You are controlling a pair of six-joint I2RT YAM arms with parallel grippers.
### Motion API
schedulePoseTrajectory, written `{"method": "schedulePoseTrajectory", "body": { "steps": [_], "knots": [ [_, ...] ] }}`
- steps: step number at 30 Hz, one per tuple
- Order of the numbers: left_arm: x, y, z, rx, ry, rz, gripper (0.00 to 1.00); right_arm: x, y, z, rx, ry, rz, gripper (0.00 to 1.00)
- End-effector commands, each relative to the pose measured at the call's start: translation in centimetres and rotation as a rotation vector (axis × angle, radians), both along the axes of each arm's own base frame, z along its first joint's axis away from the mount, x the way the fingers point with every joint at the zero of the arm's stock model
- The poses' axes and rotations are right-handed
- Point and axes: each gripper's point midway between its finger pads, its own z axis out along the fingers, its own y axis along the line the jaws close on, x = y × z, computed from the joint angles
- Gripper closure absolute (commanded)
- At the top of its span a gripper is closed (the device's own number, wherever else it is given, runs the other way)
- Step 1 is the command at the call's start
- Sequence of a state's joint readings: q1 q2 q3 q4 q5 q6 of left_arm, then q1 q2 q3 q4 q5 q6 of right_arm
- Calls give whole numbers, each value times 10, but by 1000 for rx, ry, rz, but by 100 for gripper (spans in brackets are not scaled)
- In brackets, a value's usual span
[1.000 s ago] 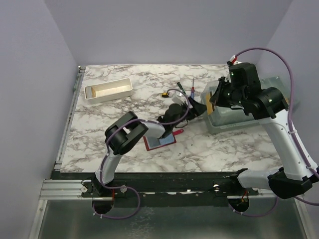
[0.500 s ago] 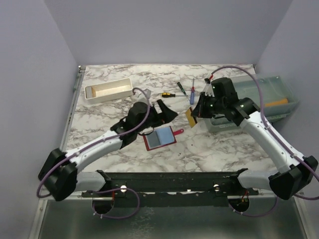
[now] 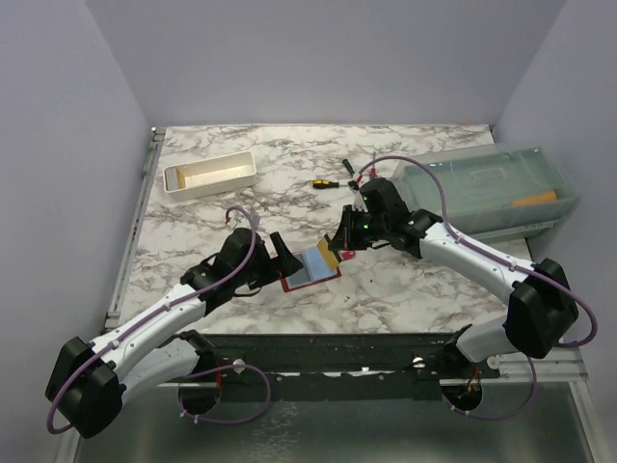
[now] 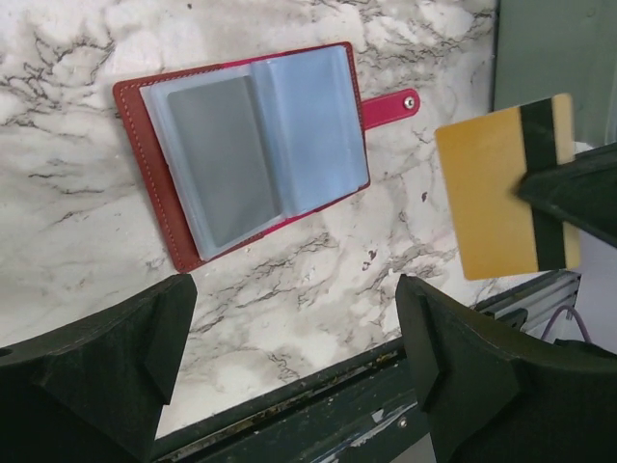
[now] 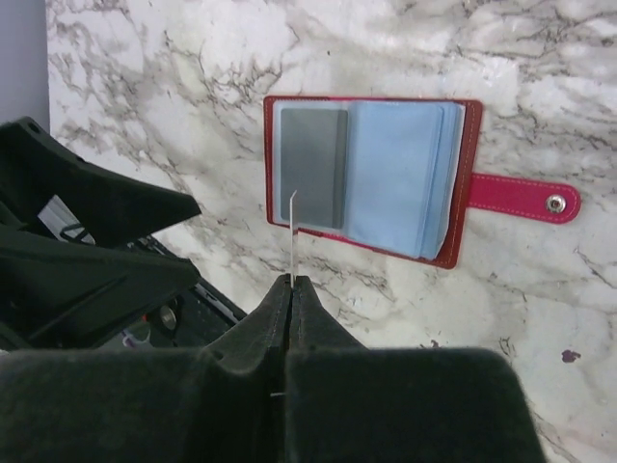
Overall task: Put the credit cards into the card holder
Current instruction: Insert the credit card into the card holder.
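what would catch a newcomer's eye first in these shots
The open red card holder lies flat on the marble table near its front edge, with a grey-looking card already in one clear sleeve. Close by it, the right gripper pinches a tan card, while the left gripper hangs open beside the holder.

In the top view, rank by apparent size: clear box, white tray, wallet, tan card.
Largest to smallest:
clear box
white tray
wallet
tan card, held tilted, so it looks foreshortened
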State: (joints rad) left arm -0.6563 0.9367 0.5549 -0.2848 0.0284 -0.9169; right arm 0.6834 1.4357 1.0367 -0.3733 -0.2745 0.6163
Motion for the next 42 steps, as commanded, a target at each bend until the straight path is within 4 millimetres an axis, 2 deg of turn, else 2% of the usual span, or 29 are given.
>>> {"method": "schedulePoseTrajectory", "body": {
  "steps": [1,6,9,15,20,23,31,36,42],
  "knots": [
    [-6,6,-17,-4,79,53,7,13,9,-3,37,-80,14,100],
    [-6,13,-41,33,155,119,7,-1,21,-36,115,-30,82,100],
    [-5,17,-57,77,197,149,9,0,27,-48,145,-32,94,100],
    [5,28,-80,190,224,190,21,6,36,-68,149,-33,129,100],
    [15,31,-88,259,217,192,27,7,41,-81,155,-15,146,100],
    [15,34,-94,284,226,198,29,5,41,-88,154,-5,151,100],
    [13,39,-110,341,275,203,45,0,43,-102,168,14,174,100],
    [14,38,-118,364,299,201,47,2,42,-111,149,19,166,100],
    [15,39,-118,369,297,208,48,4,38,-117,129,22,139,100]
  ]
}}
